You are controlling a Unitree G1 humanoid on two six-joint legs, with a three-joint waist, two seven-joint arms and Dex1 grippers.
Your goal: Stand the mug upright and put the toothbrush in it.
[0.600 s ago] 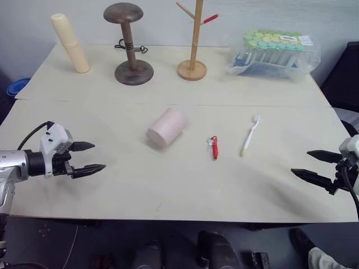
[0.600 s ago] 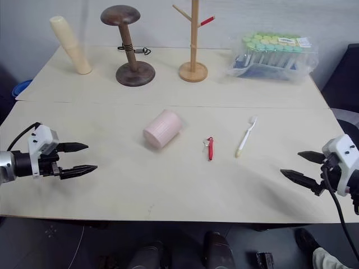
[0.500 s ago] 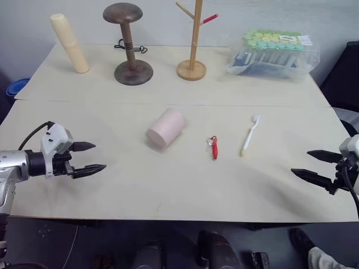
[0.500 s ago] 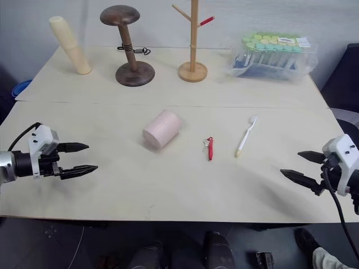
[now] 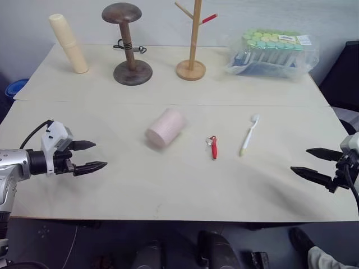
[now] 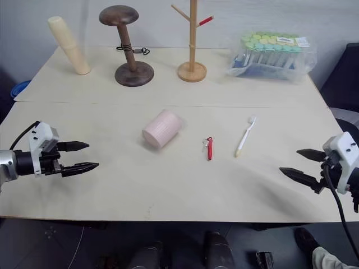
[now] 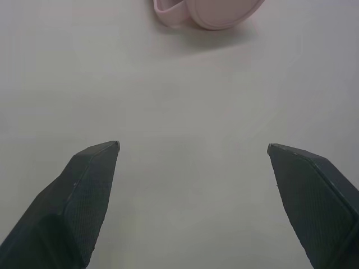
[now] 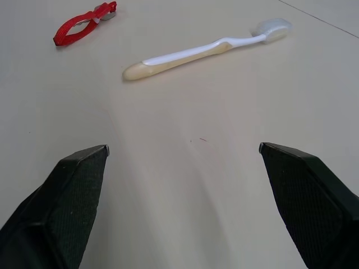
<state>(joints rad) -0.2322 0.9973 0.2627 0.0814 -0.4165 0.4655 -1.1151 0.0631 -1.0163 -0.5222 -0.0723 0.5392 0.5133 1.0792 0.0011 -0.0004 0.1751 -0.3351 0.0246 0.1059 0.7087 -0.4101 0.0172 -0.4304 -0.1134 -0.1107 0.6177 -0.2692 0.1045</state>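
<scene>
While both pincers hover spread & empty, left pincer (image 5: 90,155) and right pincer (image 5: 310,162), step 1 pending: mug (image 5: 166,128) lies sideways mid-bench (image 5: 168,190), toothbrush (image 5: 249,134) flat to its right. Next: left reaches mug, tips upright.

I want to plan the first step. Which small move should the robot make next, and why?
Probably the left claw should move toward the mug. The mug lies on its side on the table, nearer that arm, and must stand before the toothbrush can go in. Both claws are open and empty; the right claw is nearer the toothbrush.
</scene>
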